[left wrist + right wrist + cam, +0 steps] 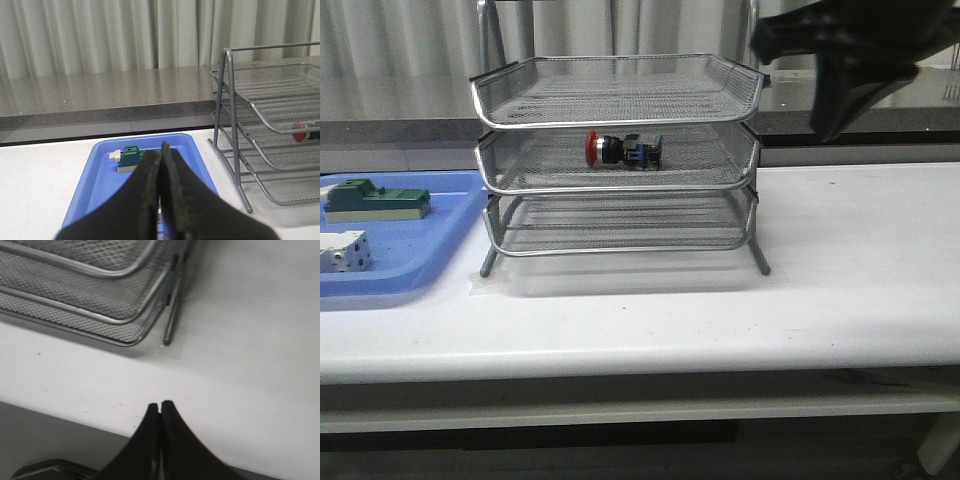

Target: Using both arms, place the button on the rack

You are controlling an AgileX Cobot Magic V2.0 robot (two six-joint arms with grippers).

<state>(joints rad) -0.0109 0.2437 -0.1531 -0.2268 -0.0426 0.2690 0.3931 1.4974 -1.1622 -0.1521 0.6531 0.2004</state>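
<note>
Right gripper (pixel 160 407) pressed together, empty, button (pixel 623 149) apart on rack (pixel 620 185) middle tier

Setting: lab test bench. Evidence: plain white table (pixel 840 290), grey curtain backdrop (pixel 100 35), blue parts tray (pixel 410 270) holding electrical components.

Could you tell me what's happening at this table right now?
Nothing is being held at the moment. The button lies on its side in the middle tier of the wire rack, red head toward the blue tray. The left claw is shut and empty above that tray, which holds a green block and a white part. The right claw is shut and empty too, raised over the table beside the rack's right side.
</note>
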